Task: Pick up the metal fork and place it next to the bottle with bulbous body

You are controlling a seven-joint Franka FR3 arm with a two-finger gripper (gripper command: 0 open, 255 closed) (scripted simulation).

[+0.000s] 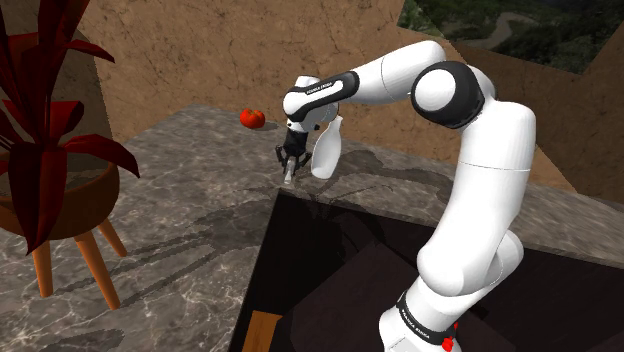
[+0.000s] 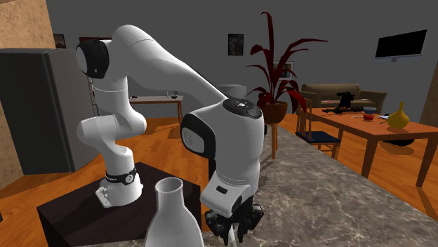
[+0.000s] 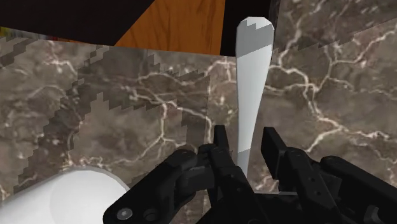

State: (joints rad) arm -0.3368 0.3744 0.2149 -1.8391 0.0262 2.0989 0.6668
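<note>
A pale grey fork (image 3: 251, 83) is between the two open black fingers of my gripper (image 3: 245, 139), its long flat end sticking out beyond the fingertips over the marble counter (image 3: 127, 95). In the shoulder view the gripper (image 1: 290, 165) hangs just above the counter (image 1: 180, 200), close to its edge, and the fork (image 1: 288, 176) points down from it. The white bulbous bottle (image 1: 326, 150) stands right beside the gripper, on the shoulder view's right. Seen from the second exterior view, the bottle (image 2: 172, 217) is in the foreground just left of the gripper (image 2: 235, 230). Its rounded body (image 3: 63, 197) also sits close by the hand.
A red tomato (image 1: 252, 118) lies farther back on the counter. A red-leaved plant in a wooden pot stand (image 1: 50, 190) is at the shoulder view's left. The dark stand (image 1: 330, 280) lies below the counter edge. A wooden table with a yellow vase (image 2: 398, 116) stands far off.
</note>
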